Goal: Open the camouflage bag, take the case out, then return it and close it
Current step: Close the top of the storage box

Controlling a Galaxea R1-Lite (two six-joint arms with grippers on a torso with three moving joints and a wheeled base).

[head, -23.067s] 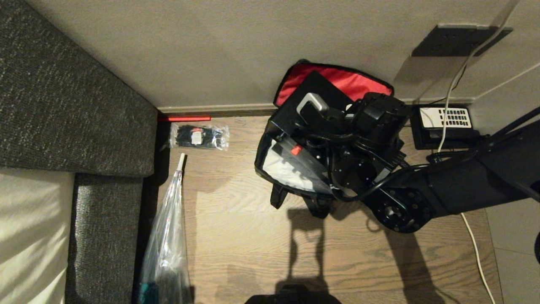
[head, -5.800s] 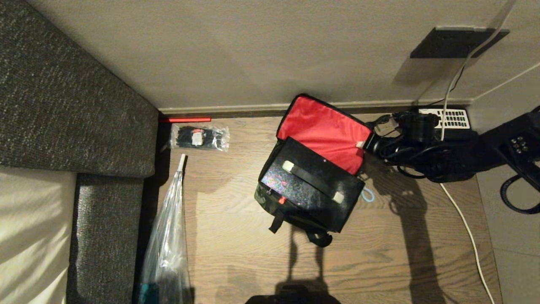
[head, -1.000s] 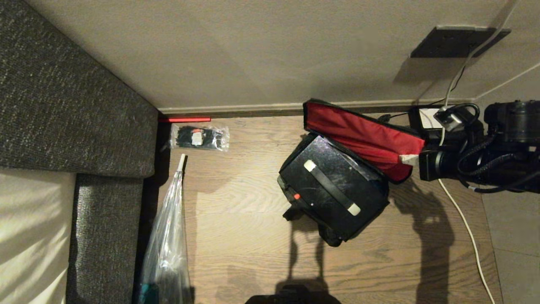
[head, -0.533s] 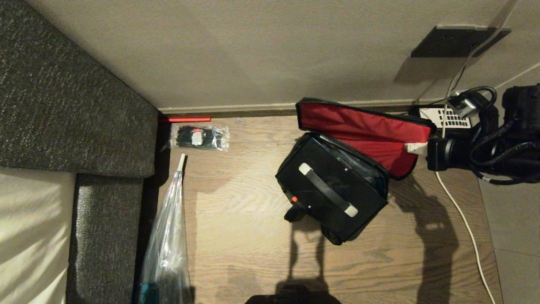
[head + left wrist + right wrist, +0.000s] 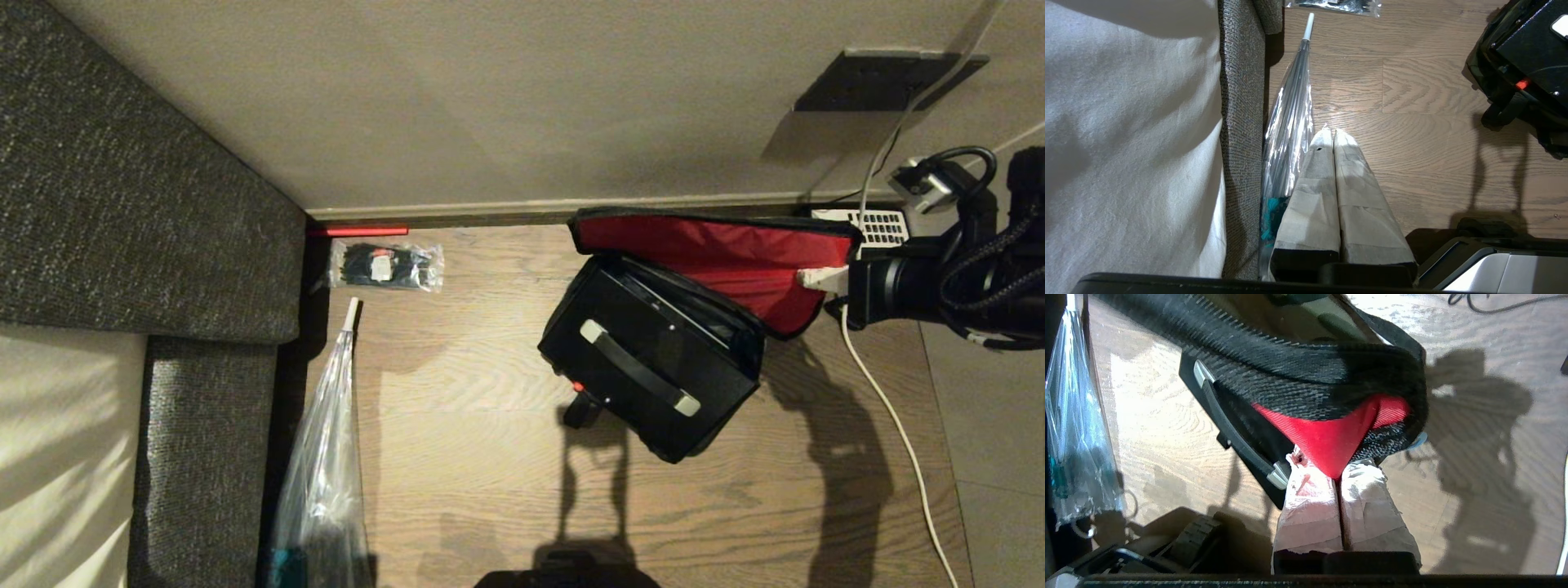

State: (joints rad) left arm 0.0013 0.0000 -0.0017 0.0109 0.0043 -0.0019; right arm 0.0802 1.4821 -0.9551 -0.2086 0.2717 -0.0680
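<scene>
1. Item: the camouflage bag [image 5: 718, 425]. It is sitting on the wooden floor [image 5: 490, 490] near the wall, with its red-lined lid [image 5: 718, 253] standing up off the body. Over the last second you are watching that lid swing from a slant toward the wall-side and stretch out level along the skirting; the bag body is shifting only slightly with it.

2. Item: the case [image 5: 653, 359]. It is lying flat in the bag's mouth, strap handle and red latch facing up. Judged from this, the return step is done and only closing is left.

3. Item: the right claw [image 5: 1337, 477]. It is closed, pinching the lid's red corner between its taped fingers [image 5: 1310, 506], and pulling that corner out toward the telephone [image 5: 878, 224] side.

4. Reading: the lid is being drawn taut, likely so you can fold it over the case next. A slip from so small a pinch looks the main risk.

5. Item: the left claw [image 5: 1334, 134]. It is closed, empty, hanging parked above the floor beside the wrapped umbrella [image 5: 1290, 122].
</scene>
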